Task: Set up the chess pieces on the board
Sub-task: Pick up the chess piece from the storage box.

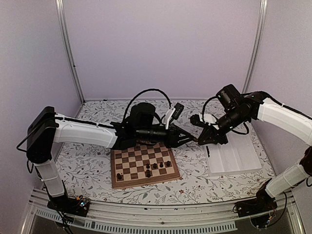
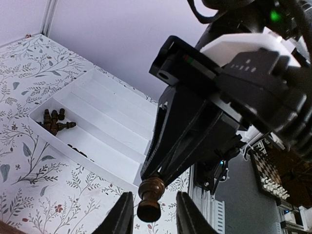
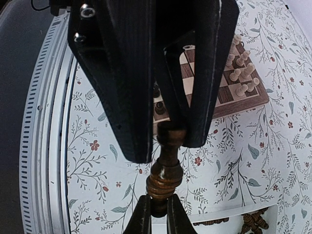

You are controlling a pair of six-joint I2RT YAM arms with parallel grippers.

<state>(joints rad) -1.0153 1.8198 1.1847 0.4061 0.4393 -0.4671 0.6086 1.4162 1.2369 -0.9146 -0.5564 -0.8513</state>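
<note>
Between the board (image 1: 146,183) and the white tray (image 1: 234,157), at about two o'clock from the board's middle in the top view, the left gripper (image 1: 191,140) and the right gripper (image 1: 202,140) meet tip to tip above the flowered table cover (image 1: 87,161). What sits between them is too small to make out from up there. A few standing dark chessmen (image 1: 155,166) occupy the board's near rows, from six toward four o'clock. The tray lies at three o'clock of the board, apart from it.

From the left wrist, the right gripper's black fingers (image 2: 170,141) reach down from twelve o'clock and are clamped on the head of a held chessman (image 2: 148,197), whose broad base points to six o'clock. The left gripper's own fingertips (image 2: 122,214) stand apart at seven and five o'clock, one on each side of that base, with a sliver of gap on both sides. At nine o'clock, loose dark chessmen (image 2: 54,122) lie heaped in the tray's end compartment.

From the right wrist, the held chessman runs from the closed right fingers at six o'clock up toward twelve o'clock. The left fingertips, reaching down from twelve o'clock, flank its base so closely that contact cannot be judged. At two o'clock the board's corner carries pale chessmen (image 3: 241,73). The tray's corner, with loose dark chessmen in it, shows at five o'clock.
</note>
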